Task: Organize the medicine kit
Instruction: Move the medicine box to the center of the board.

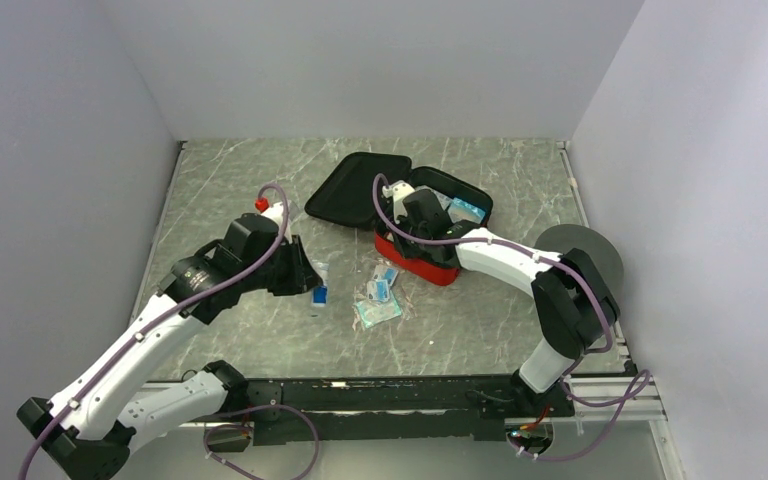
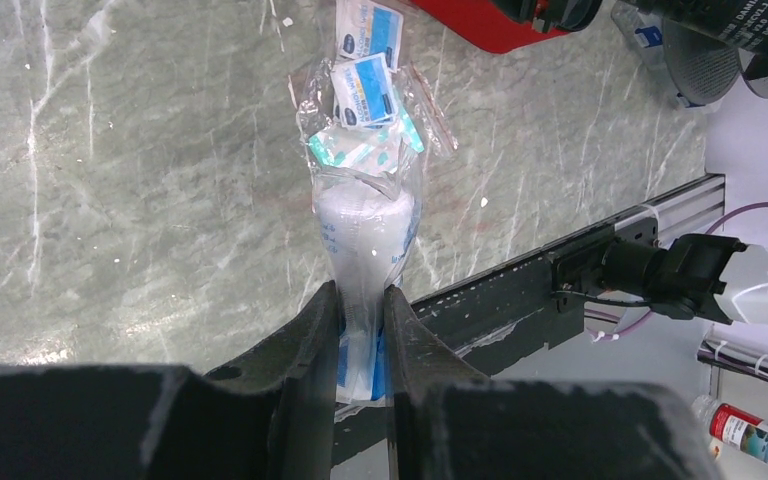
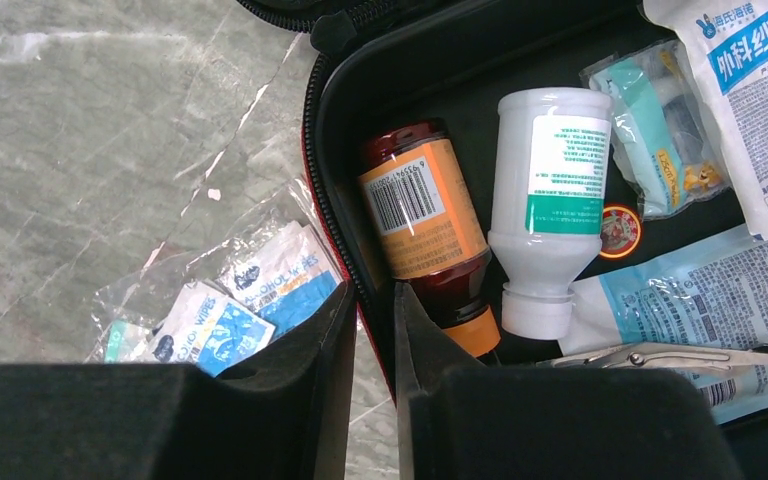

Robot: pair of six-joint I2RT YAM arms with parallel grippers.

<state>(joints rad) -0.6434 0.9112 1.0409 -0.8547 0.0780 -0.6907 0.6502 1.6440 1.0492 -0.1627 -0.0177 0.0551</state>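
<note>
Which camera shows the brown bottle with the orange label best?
The right wrist view: the brown bottle lies close up inside the medicine kit, barcode showing. In the top view the right arm hides it; the left wrist view misses it.

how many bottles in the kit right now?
2. Both lie in the open medicine kit: the brown bottle, orange label, by its left wall in the right wrist view; the white bottle, green label, beside it. Others may be hidden under the packets.
</note>
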